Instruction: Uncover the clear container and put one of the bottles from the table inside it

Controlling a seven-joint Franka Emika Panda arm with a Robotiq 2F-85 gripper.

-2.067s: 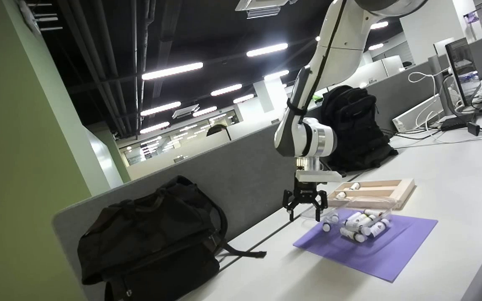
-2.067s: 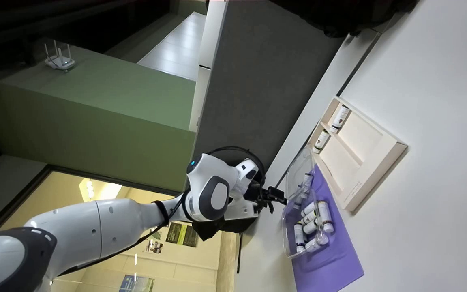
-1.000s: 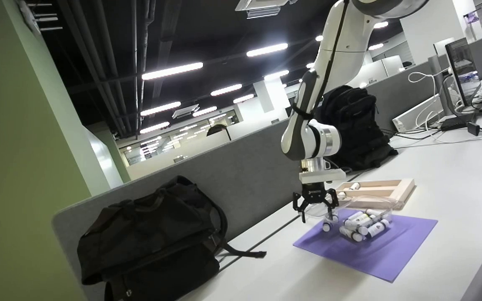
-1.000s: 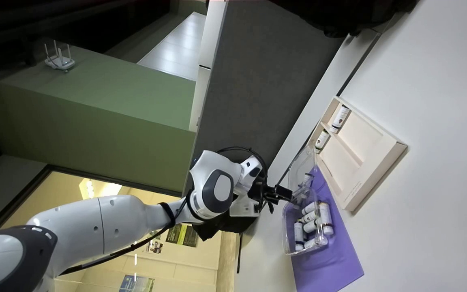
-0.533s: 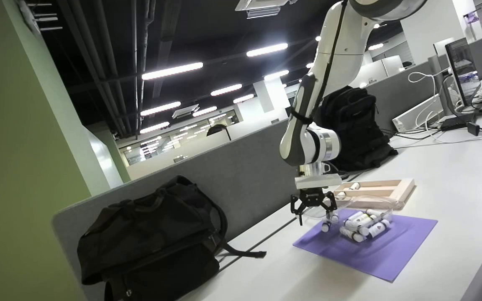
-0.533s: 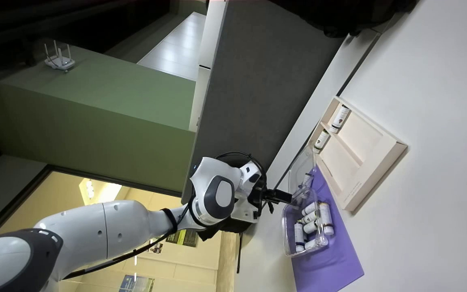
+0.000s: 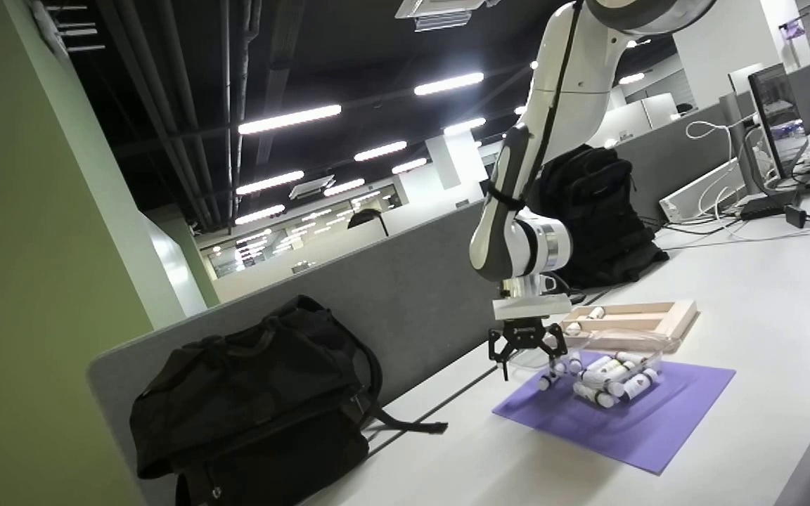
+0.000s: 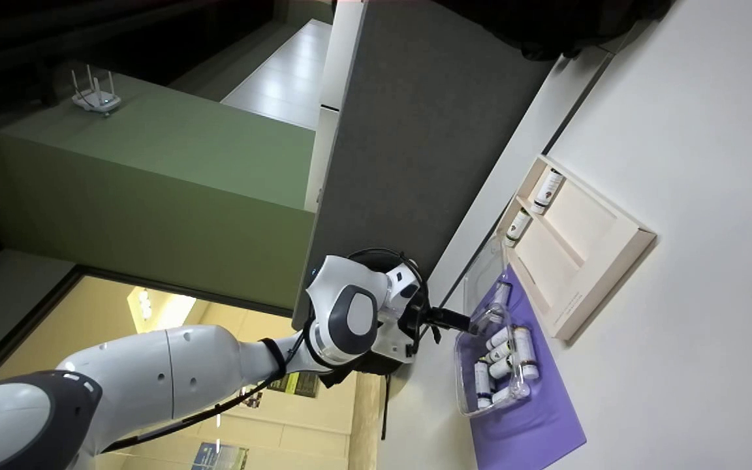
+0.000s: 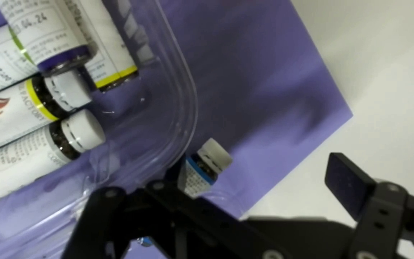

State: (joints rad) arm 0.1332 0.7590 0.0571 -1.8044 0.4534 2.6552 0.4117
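Just outside the rounded corner of the clear plastic container (image 9: 189, 100), a blue-banded screw-cap bottle (image 9: 207, 165) lies on the purple mat (image 9: 275, 151), its lower end hidden behind the gripper (image 7: 531, 364). The jaws stand well apart with nothing clamped: one finger sits between the container's corner and the bottle, whether touching either I cannot tell, and the other hangs over the white table (image 9: 383, 90). Closing here looks risky, since the inner finger could catch the thin wall and drag the container, or nudge the round bottle into rolling before the far finger meets it. The clear flap (image 8: 484, 274), which looks like the lid folded back, could snag too, its edges being hard to see. Inside, white-labelled bottles (image 9: 31, 158) lie heaped, so one more might slide off the pile. The plastic is glossy, with a ridged rim; the bottles are slim cylinders, apparently dark glass under papery labels, with white caps; the mat is thin and matt, sharply cornered; the compartment tray (image 8: 601, 215) is pale and straight-edged, wood or board.
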